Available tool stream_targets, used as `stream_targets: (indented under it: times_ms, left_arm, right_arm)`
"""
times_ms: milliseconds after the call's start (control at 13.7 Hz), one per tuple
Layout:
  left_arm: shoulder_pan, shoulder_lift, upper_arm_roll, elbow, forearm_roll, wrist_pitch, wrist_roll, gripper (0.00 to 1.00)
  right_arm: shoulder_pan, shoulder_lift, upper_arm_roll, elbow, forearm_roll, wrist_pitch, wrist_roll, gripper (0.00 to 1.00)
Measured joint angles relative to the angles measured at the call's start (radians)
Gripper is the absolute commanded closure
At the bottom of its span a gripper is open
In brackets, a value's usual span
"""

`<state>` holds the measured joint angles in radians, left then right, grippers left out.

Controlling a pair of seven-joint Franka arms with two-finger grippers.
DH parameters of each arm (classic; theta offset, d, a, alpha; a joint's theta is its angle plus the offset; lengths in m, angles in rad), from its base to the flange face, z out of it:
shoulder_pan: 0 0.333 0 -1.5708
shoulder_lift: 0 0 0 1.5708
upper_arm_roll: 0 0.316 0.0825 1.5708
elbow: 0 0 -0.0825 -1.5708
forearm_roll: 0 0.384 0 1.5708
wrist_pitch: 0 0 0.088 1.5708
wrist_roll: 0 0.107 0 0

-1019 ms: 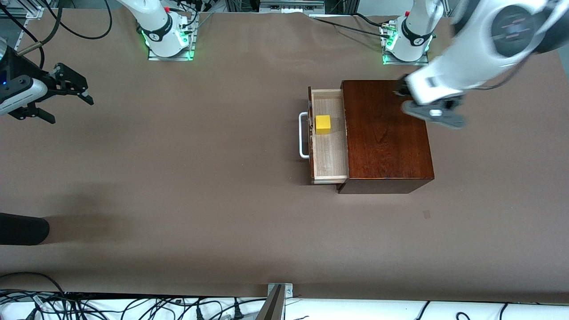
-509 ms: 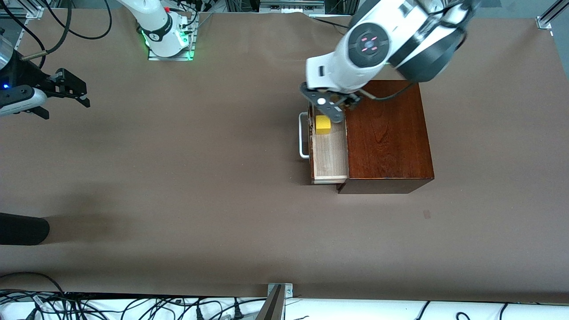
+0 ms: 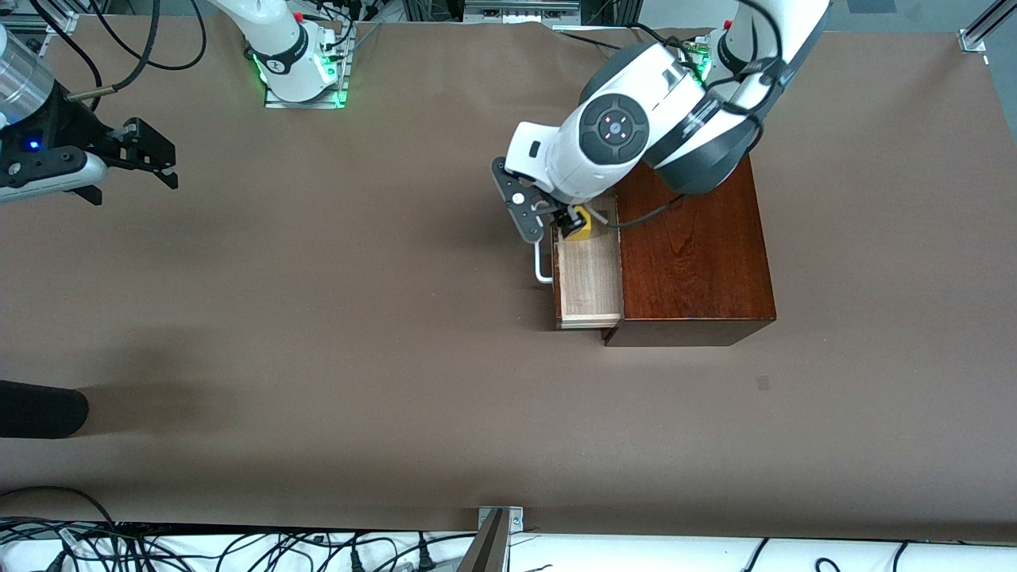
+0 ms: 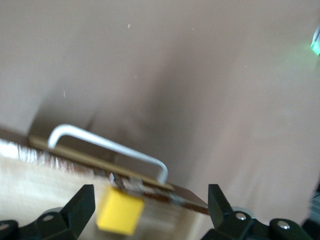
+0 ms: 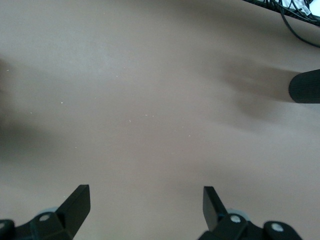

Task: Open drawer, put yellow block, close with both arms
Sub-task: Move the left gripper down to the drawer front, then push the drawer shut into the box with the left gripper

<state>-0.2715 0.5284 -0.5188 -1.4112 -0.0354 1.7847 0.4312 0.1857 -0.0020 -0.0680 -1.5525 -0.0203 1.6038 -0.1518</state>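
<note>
The left hand [image 4: 150, 212], fingers spread wide and holding nothing, hangs over the open drawer [image 3: 589, 278] where the yellow block [image 4: 120, 212] lies, while the right hand [image 3: 147, 155] waits open over the bare tabletop [image 3: 357, 318].

Both arms are glossy white shells with dark grey joint sections; the left arm [image 3: 636, 135] carries a round dark cap with small pink lights at its centre and a thin black cable trailing from its wrist. Each base [image 3: 300, 63] glows green at its foot and sits on a metal plate, with a red button and black ring near it. The black right end effector [image 3: 147, 151] has angular fingers [image 5: 75, 202] with silver screws, and a blue light on its grey-white wrist.
</note>
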Motion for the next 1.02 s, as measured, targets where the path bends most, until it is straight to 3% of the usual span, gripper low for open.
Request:
stream_targets:
  times_ms: [218, 509, 1019]
  left_arm:
    - [-0.069, 0.089, 0.0, 0.0, 0.156, 0.135, 0.119, 0.0]
    - [-0.106, 0.167, 0.0, -0.001, 0.329, 0.174, 0.204, 0.0]
    - [-0.128, 0.193, 0.005, -0.034, 0.386, 0.102, 0.206, 0.0]
  right_arm:
    - [0.0, 0.003, -0.003, 0.0, 0.0, -0.008, 0.0, 0.0]
    - [0.0, 0.004, -0.003, 0.001, 0.0, -0.029, 0.0, 0.0]
    - [0.0, 0.005, -0.004, 0.019, 0.0, -0.035, 0.0, 0.0]
